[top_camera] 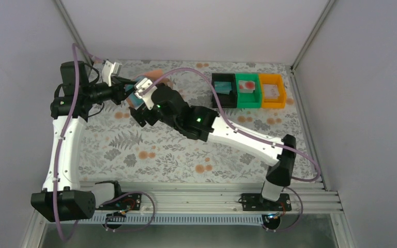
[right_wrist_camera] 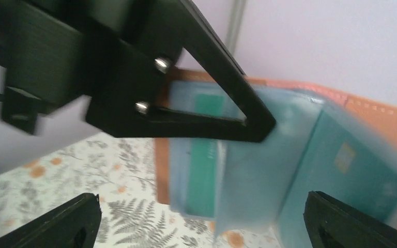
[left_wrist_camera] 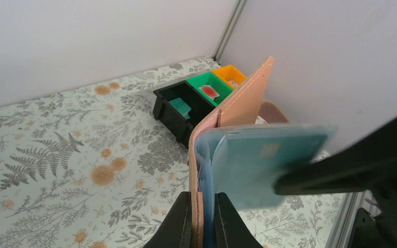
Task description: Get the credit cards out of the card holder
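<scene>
My left gripper point(left_wrist_camera: 202, 219) is shut on the cover of the card holder point(left_wrist_camera: 243, 98), holding it upright above the table, salmon outside and light blue sleeves inside. A teal credit card point(left_wrist_camera: 269, 160) sits in a clear sleeve. In the right wrist view the holder point(right_wrist_camera: 382, 111) hangs open, showing the teal card point(right_wrist_camera: 341, 170) and a green card point(right_wrist_camera: 204, 170). My right gripper point(right_wrist_camera: 201, 225) is open wide just in front of the sleeves, with nothing between its fingers point(right_wrist_camera: 57, 222). From the top view both grippers meet at the holder point(top_camera: 134, 92).
Three small bins stand at the back right: black point(top_camera: 223, 98) holding a teal card, green point(top_camera: 247, 98) holding a white card with a red mark, orange point(top_camera: 272, 101) holding a whitish card. White walls close the back and sides. The table has a floral cloth point(top_camera: 150, 150).
</scene>
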You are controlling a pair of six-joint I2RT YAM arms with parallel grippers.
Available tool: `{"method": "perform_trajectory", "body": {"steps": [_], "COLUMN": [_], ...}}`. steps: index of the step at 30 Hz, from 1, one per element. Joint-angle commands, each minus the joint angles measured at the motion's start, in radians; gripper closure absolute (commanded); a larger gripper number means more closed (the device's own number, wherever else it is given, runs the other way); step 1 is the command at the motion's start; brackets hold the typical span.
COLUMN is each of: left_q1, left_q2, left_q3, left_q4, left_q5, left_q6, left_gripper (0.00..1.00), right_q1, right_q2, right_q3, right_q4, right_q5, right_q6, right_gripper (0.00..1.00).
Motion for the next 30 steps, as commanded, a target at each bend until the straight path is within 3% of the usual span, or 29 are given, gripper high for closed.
{"method": "perform_trajectory", "body": {"steps": [1, 6, 11, 16, 19, 20, 23, 26, 28, 30], "left_q1": [0.01, 0.013, 0.013, 0.012, 0.013, 0.013, 0.014, 0.014, 0.017, 0.02], "left_q2": [-0.011, -0.015, -0.011, -0.016, -0.015, -0.014, 0.002, 0.01, 0.016, 0.02], "left_q3": [-0.011, -0.006, -0.011, -0.015, -0.021, -0.022, -0.018, -0.014, -0.012, -0.01], "left_q4": [0.028, 0.029, 0.028, 0.034, 0.03, 0.032, 0.037, 0.038, 0.035, 0.03], "left_q5": [0.007, 0.034, 0.052, 0.087, 0.102, 0.106, 0.105, 0.106, 0.108, 0.112], "left_q6": [-0.021, -0.023, -0.019, -0.025, -0.015, -0.018, -0.027, -0.026, -0.023, -0.016], "left_gripper": [0.98, 0.98, 0.98, 0.98, 0.98, 0.98, 0.98, 0.98, 0.98, 0.98], "right_q1": [-0.007, -0.077, -0.124, -0.137, -0.14, -0.139, -0.139, -0.14, -0.142, -0.154], "right_q2": [0.066, 0.098, 0.093, 0.165, 0.184, 0.183, 0.184, 0.19, 0.199, 0.2], "right_q3": [0.089, 0.116, 0.09, 0.151, 0.174, 0.167, 0.154, 0.154, 0.157, 0.162], "right_q4": [-0.086, -0.114, -0.023, 0.009, -0.005, -0.003, -0.013, -0.022, -0.018, -0.011], "right_q5": [0.199, 0.17, 0.023, -0.123, -0.181, -0.21, -0.286, -0.234, -0.212, -0.22], "right_q6": [0.011, 0.026, 0.005, -0.027, -0.046, -0.053, -0.054, -0.048, -0.06, -0.058], "right_gripper": [0.0, 0.04, 0.27, 0.33, 0.52, 0.53, 0.42, 0.41, 0.49, 0.63]}}
